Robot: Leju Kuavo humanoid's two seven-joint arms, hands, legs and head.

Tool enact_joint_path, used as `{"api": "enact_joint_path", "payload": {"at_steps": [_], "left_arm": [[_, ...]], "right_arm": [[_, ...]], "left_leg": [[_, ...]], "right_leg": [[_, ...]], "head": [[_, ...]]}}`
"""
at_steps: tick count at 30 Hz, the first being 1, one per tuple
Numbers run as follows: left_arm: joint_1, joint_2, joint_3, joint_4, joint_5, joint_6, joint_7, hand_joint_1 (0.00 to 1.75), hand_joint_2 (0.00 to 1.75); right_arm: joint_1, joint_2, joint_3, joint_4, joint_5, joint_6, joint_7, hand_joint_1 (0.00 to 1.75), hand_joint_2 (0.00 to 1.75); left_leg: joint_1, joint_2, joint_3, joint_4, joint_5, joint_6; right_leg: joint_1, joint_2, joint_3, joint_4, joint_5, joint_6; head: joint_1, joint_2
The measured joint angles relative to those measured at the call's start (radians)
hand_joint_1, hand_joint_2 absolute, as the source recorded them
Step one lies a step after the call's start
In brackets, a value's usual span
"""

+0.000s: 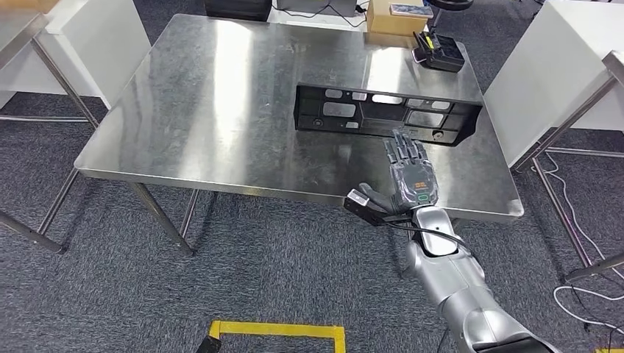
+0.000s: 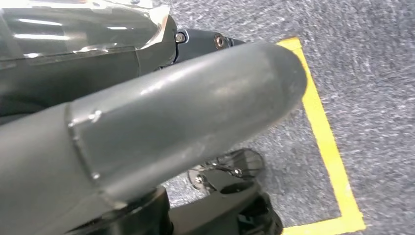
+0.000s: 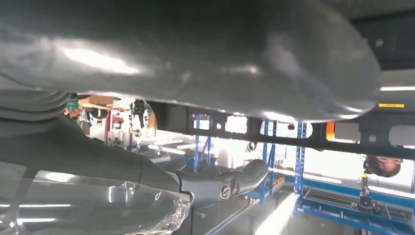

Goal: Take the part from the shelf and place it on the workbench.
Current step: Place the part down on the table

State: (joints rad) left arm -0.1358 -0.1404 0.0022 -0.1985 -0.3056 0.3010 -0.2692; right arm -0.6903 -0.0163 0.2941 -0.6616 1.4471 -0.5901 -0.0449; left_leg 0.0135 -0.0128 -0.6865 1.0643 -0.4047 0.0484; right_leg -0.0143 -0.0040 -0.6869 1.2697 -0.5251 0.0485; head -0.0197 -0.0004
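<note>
Steel workbench (image 1: 221, 95): you look down from the head view at a bright metal table on thin legs, standing on grey carpet.
Part (image 1: 383, 114): a long black plastic frame with cut-out windows lies on the workbench at about 3 o'clock from the table's centre, lengthwise across your view.
Right hand (image 1: 409, 173): it hovers flat over the table's near edge at about 5 o'clock from the table's centre, palm down, fingers stretched and apart, thumb out to the side. It holds nothing. Its fingertips (image 1: 401, 141) come just up to the near edge of the part; you cannot tell whether they touch it.
Right wrist view: the thick grey thumb (image 3: 195, 54) spans the picture, and the black frame shows as a dark bar beyond it.
Left hand: in the left wrist view the grey thumb (image 2: 186, 112) crosses the picture above the carpet; you cannot tell how its fingers lie.
Floor marking: yellow tape (image 1: 276, 331) outlines a box on the carpet at 6 o'clock.
Far edge: a cardboard box (image 1: 396, 18) and a black device (image 1: 439, 53) sit at about 1 o'clock.
</note>
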Motion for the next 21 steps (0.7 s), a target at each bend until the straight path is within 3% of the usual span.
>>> {"api": "enact_joint_path", "payload": {"at_steps": [1, 3, 5, 7, 8, 9, 11, 12, 13, 14, 16, 17, 19, 21], "left_arm": [[0.000, 0.000, 0.000, 0.000, 0.000, 0.000, -0.002, 0.00, 0.00], [0.000, -0.004, 0.001, 0.000, 0.001, -0.001, -0.005, 0.00, 0.00], [0.000, -0.008, 0.002, 0.000, 0.002, -0.002, -0.006, 0.00, 0.00], [0.000, -0.010, 0.002, 0.000, 0.002, -0.003, -0.008, 0.00, 0.00], [0.001, -0.010, 0.003, 0.000, 0.002, -0.002, -0.008, 0.00, 0.00], [0.001, -0.009, 0.003, 0.000, 0.002, -0.002, -0.008, 0.00, 0.00], [0.001, -0.005, 0.004, 0.000, 0.002, -0.002, -0.008, 0.00, 0.00], [0.001, -0.003, 0.004, 0.000, 0.002, -0.002, -0.008, 0.00, 0.00], [0.001, -0.001, 0.004, 0.000, 0.002, -0.002, -0.008, 0.00, 0.00], [0.001, 0.001, 0.004, 0.000, 0.002, -0.002, -0.008, 0.00, 0.00], [0.001, 0.003, 0.004, 0.000, 0.002, -0.002, -0.008, 0.00, 0.00], [0.000, 0.003, 0.004, 0.000, 0.001, -0.002, -0.008, 0.00, 0.00], [-0.001, 0.003, 0.004, 0.000, 0.001, -0.002, -0.009, 0.00, 0.00], [-0.001, 0.004, 0.005, 0.000, 0.001, -0.003, -0.009, 0.00, 0.00]], "right_arm": [[-0.001, 0.000, 0.000, 0.000, 0.000, 0.000, 0.000, 0.00, 0.00], [-0.005, 0.000, 0.000, -0.005, 0.000, -0.001, 0.000, 0.00, 0.00], [-0.009, -0.001, 0.000, -0.009, -0.001, -0.002, 0.000, 0.00, 0.00], [-0.012, 0.000, 0.000, -0.011, -0.001, -0.002, 0.000, 0.00, 0.00], [-0.014, 0.000, 0.000, -0.011, -0.001, -0.002, 0.000, 0.00, 0.00], [-0.014, 0.002, 0.000, -0.011, 0.000, -0.002, 0.000, 0.00, 0.00], [-0.014, 0.004, 0.000, -0.011, 0.000, -0.001, 0.000, 0.00, 0.00], [-0.013, 0.005, 0.000, -0.011, 0.000, -0.001, 0.000, 0.00, 0.00], [-0.011, 0.006, 0.000, -0.011, 0.000, -0.001, 0.000, 0.00, 0.00], [-0.010, 0.006, 0.000, -0.011, 0.000, 0.000, 0.000, 0.00, 0.00], [-0.009, 0.007, 0.000, -0.011, 0.001, 0.000, 0.000, 0.00, 0.00], [-0.009, 0.006, 0.000, -0.011, 0.001, -0.001, 0.002, 0.00, 0.00], [-0.010, 0.006, 0.000, -0.011, 0.001, -0.001, 0.005, 0.00, 0.00], [-0.009, 0.005, 0.000, -0.011, 0.001, -0.001, 0.007, 0.00, 0.00]], "left_leg": [[-0.003, 0.000, -0.008, 0.000, 0.009, 0.001], [-0.005, 0.000, -0.017, -0.005, 0.027, -0.004], [0.001, 0.003, -0.017, -0.018, 0.048, -0.016], [0.005, 0.003, -0.016, -0.034, 0.060, -0.030], [0.005, 0.004, -0.020, -0.030, 0.044, -0.035], [0.005, 0.004, -0.028, -0.005, 0.008, -0.040], [0.008, 0.006, -0.053, 0.104, -0.094, -0.050], [0.011, 0.006, -0.063, 0.168, -0.127, -0.057], [0.014, 0.007, -0.066, 0.216, -0.134, -0.064], [0.018, 0.008, -0.056, 0.237, -0.119, -0.072], [0.029, 0.011, 0.012, 0.180, -0.072, -0.088], [0.031, 0.011, 0.059, 0.120, -0.074, -0.096], [0.029, 0.008, 0.113, 0.034, -0.102, -0.093], [0.020, 0.005, 0.111, 0.019, -0.109, -0.069]], "right_leg": [[0.010, 0.002, 0.052, -0.064, 0.011, -0.010], [0.027, 0.003, 0.147, -0.199, 0.005, -0.038], [0.037, 0.003, 0.178, -0.263, -0.001, -0.056], [0.033, 0.002, 0.174, -0.287, 0.029, -0.063], [0.026, 0.000, 0.174, -0.302, 0.048, -0.067], [0.018, -0.002, 0.172, -0.315, 0.066, -0.069], [0.010, -0.005, 0.152, -0.323, 0.095, -0.071], [0.009, -0.007, 0.137, -0.321, 0.106, -0.069], [0.007, -0.008, 0.121, -0.317, 0.116, -0.064], [0.003, -0.010, 0.104, -0.311, 0.125, -0.059], [-0.006, -0.012, 0.069, -0.288, 0.137, -0.046], [-0.007, -0.012, 0.049, -0.271, 0.141, -0.041], [-0.002, -0.012, 0.020, -0.242, 0.148, -0.030], [0.004, -0.012, 0.010, -0.237, 0.163, -0.010]], "head": [[0.000, 0.000], [-0.003, 0.000], [-0.001, 0.000], [0.003, 0.000], [0.003, 0.000], [0.000, 0.000], [-0.004, 0.000], [-0.005, 0.000], [-0.004, 0.000], [-0.005, 0.000], [-0.005, 0.000], [-0.007, 0.000], [-0.008, 0.000], [-0.005, 0.000]]}}
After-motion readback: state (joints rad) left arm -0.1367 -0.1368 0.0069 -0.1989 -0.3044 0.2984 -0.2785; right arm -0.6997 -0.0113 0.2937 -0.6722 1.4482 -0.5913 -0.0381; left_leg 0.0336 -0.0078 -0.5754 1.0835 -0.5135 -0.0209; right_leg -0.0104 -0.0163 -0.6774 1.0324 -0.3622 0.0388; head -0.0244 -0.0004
